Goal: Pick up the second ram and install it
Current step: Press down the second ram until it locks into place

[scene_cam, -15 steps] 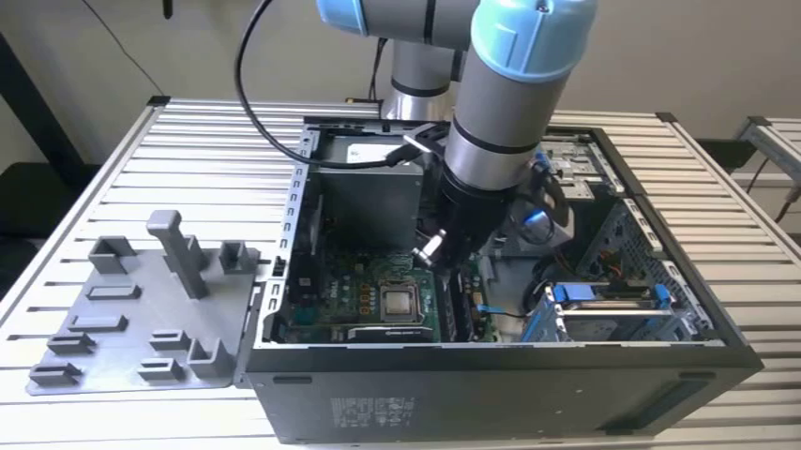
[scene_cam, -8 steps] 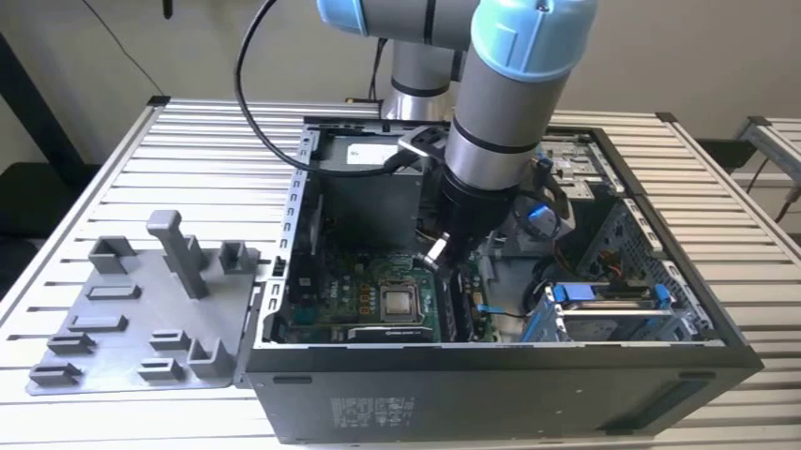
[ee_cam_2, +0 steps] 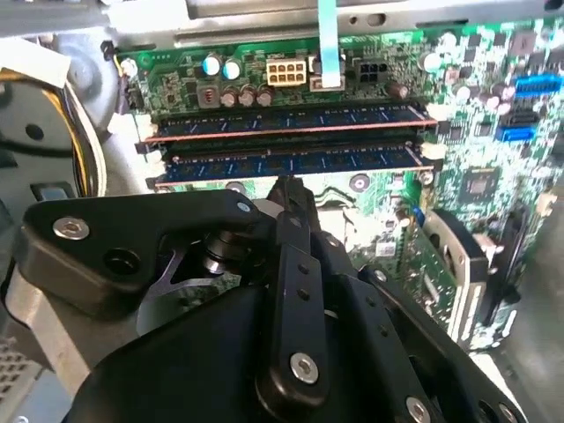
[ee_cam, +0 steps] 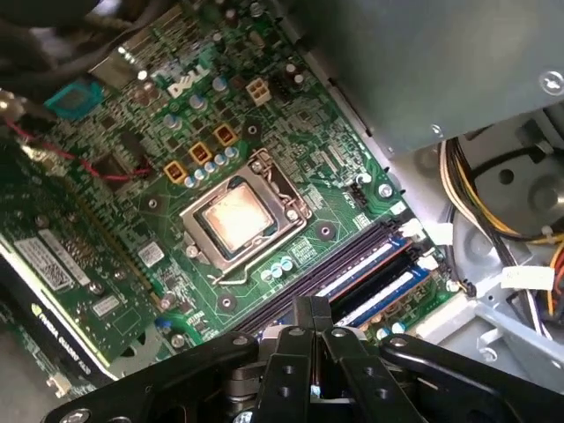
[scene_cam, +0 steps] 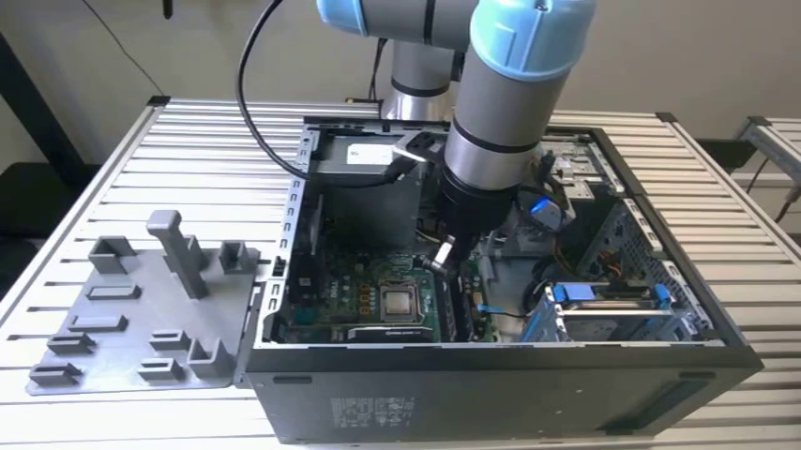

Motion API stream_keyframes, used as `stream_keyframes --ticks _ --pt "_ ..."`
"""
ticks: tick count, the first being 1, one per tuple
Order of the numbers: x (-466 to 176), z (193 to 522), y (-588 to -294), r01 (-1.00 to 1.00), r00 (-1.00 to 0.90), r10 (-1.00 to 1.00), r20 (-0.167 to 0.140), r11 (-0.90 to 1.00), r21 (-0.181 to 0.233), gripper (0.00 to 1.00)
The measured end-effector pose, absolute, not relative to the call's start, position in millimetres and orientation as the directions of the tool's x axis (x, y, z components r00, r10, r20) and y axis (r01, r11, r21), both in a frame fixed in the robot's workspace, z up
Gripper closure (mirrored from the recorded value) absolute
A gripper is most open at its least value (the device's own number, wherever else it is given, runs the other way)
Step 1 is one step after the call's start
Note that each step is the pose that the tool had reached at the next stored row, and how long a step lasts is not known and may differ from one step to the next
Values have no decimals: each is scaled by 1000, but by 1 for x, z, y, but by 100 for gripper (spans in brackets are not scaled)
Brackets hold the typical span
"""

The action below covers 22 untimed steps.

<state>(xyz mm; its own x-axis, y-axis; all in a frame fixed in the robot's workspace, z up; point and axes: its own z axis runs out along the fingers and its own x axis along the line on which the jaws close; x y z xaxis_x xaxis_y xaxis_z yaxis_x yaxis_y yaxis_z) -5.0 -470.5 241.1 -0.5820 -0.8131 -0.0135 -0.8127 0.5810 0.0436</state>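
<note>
The fingers (ee_cam_2: 286, 189) are seen pressed together, grasping nothing, directly above the second ram (ee_cam_2: 291, 161), a dark slim bar with blue chips seated in the motherboard (ee_cam: 132, 211) slot at 12 o'clock from them. The grey tray (scene_cam: 138, 319) is seen in the exterior view, on the slatted surface (scene_cam: 188, 141) at the case's (scene_cam: 501, 394) 9 o'clock.
</note>
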Motion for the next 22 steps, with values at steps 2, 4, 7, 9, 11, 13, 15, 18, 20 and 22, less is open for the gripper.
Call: stream_keyframes --ticks 2,4,7,9,11,13,15,18,20,22 --pt "-5 241 -470 -834 -551 -834 -15 550 41 89" --pt "-5 241 -470 -853 -521 -853 -16 520 39 89" --pt "-5 241 -470 -880 -474 -880 -18 473 36 89" --pt "-5 241 -470 -897 -442 -897 -20 441 33 89" --pt "-5 241 -470 -913 -408 -913 -21 407 31 89" --pt "-5 241 -470 -927 -374 -927 -21 373 29 89" --pt "-5 240 -470 -940 -340 -940 -22 340 28 89" --pt "-5 240 -470 -957 -289 -957 -22 288 27 89" --pt "-5 239 -471 -967 -253 -967 -22 253 26 89" --pt "-5 239 -470 -976 -219 -976 -23 218 25 89"
